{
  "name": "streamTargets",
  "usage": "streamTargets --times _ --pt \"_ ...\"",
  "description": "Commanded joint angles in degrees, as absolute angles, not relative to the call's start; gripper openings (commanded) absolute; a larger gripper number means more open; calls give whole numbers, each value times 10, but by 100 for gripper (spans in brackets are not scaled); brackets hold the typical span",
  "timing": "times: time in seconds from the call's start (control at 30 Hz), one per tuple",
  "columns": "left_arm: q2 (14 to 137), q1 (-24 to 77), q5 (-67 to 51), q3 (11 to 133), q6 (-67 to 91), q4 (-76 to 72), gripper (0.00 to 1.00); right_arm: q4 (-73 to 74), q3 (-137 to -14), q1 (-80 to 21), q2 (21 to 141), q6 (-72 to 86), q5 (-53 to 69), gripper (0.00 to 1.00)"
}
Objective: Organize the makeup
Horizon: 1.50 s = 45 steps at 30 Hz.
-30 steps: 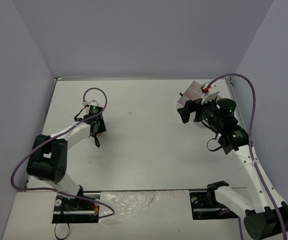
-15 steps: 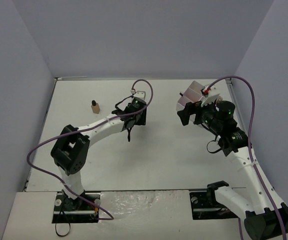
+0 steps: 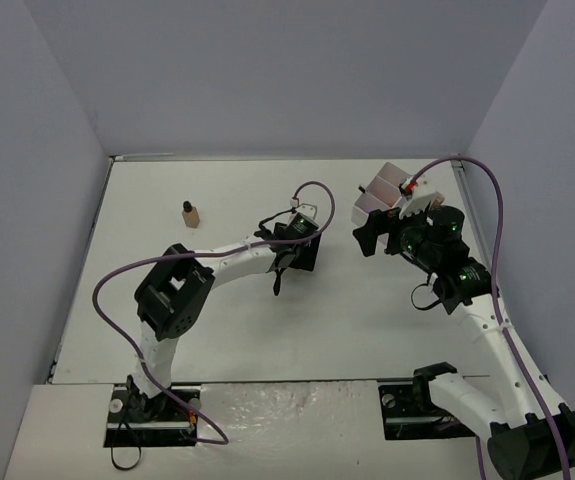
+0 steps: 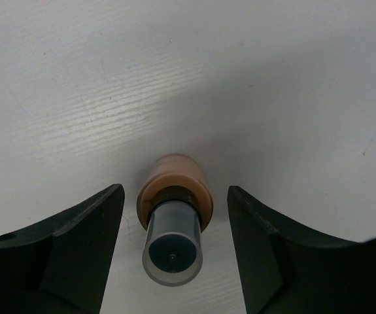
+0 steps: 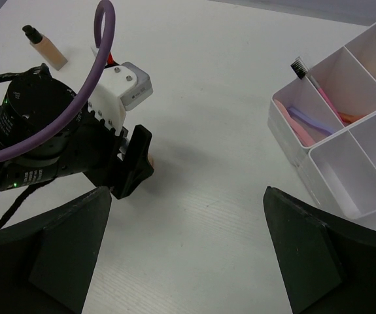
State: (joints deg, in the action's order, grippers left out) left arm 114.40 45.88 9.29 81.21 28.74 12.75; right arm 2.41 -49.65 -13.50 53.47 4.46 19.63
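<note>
**Overhead view.** Shows the left arm stretched across the white surface toward the middle, its end pointing down. Shows the right arm bent toward the white compartment tray at the far right. Places a tan pump bottle upright at the far left, well apart from both arms. Hides the spot beneath the end of the left arm.

**Left wrist view.** Supplies what the overhead view hides: a tan capped bottle, upright and seen from above its translucent grey cap. Sets it on the surface between the left fingers. Shows a strip of bare surface on either side of the bottle, so released rather than clamped, with the fingers apart and touching nothing.

**Right wrist view.** Shows the right fingers spread wide above the surface, grasping nothing. Looks across at the end of the left arm from the side, with only a sliver of tan visible beside its black finger. Opens the tray to inspection, as neither other view does. Shows thin pink and purple pencils lying in the compartment nearest the left arm. Shows a dark bristled tip poking above the rim at that compartment's far corner. Repeats the pump bottle at top left, upright and well away from the tray.
</note>
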Motion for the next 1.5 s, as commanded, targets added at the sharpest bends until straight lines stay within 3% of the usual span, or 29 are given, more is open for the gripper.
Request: streamTargets --times 0.0,0.07,0.23,0.5,0.9,1.07,1.47 --pt "1114 465 110 843 280 130 67 -2 -510 -137 537 43 187 100" --pt "1094 466 119 842 280 133 78 -2 -517 -138 542 41 190 100" --pt "1020 464 140 838 277 145 92 -2 -533 -140 557 40 204 100" --pt "877 402 175 791 285 204 93 -5 -562 -228 639 4 148 97" --pt "639 207 147 625 229 278 94 -93 -581 -327 830 -37 123 86" --pt "520 137 160 552 185 295 94 -119 -607 -345 910 -49 127 78" --pt "344 132 191 468 177 311 95 -165 -624 -353 991 -63 106 50"
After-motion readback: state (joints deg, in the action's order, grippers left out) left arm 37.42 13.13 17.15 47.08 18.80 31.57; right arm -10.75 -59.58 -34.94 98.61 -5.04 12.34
